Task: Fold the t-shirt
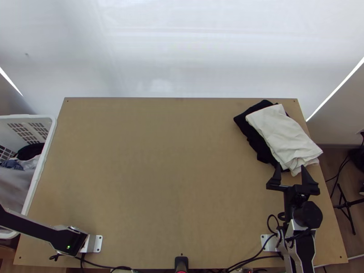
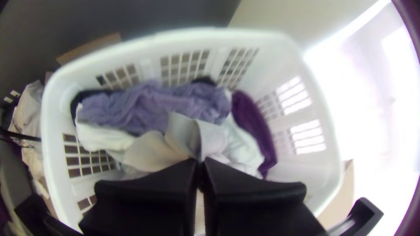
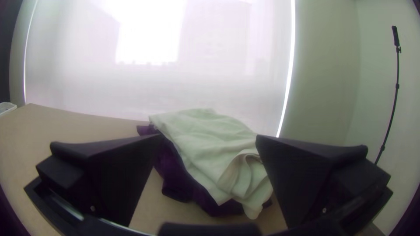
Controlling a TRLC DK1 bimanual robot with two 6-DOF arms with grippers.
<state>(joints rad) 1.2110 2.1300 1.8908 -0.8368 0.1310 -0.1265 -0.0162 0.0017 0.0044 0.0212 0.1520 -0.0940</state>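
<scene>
Bunched pale-grey soft cloth (image 2: 151, 153), prob. the t-shirt, is in white plastic basket (image 2: 50, 144) at left edge of light wooden desk (image 1: 173, 182); L tool (image 2: 199, 161) pinches a raised fold. Looks light & floppy; shoulders/hem corners prob. best holds. R tool (image 1: 291, 168) gapes, near right.

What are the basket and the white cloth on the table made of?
The basket looks like glossy white plastic, with stiff walls and neat moulded holes. The white cloth seems matte fabric, maybe cotton, with soft creases.
</scene>
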